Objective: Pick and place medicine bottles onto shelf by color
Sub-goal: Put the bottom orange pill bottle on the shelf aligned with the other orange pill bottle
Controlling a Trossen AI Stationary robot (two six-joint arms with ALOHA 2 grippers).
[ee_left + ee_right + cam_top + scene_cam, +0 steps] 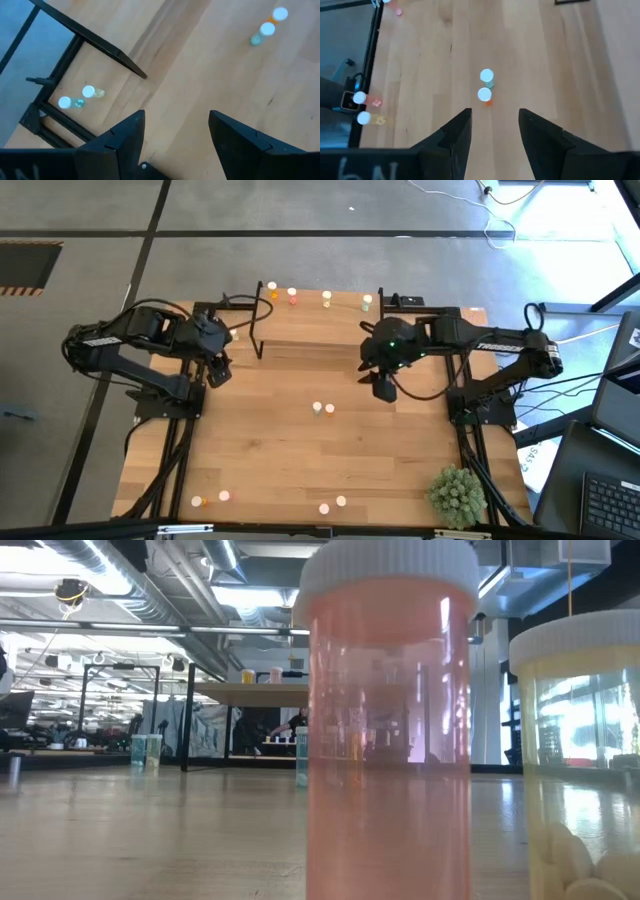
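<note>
With both grippers open and empty, the right gripper should descend squarely over the orange bottle at its 12 o'clock, avoiding the touching green bottle, while the left gripper waits.

Both arms are showing matte black links with looping black cables; the right arm is glowing green at one joint (white lettering alongside).

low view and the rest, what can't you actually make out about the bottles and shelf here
- Low view: a red-pink bottle and a pale yellow bottle stand right at the lens, hiding the table's middle; both are cut off by the frame's edges.
- High view: the bottles on the shelf are too small and glary to tell colours surely.
- High view: the near-edge bottles are washed out.
- Neither gripper shows in the low view.
</note>
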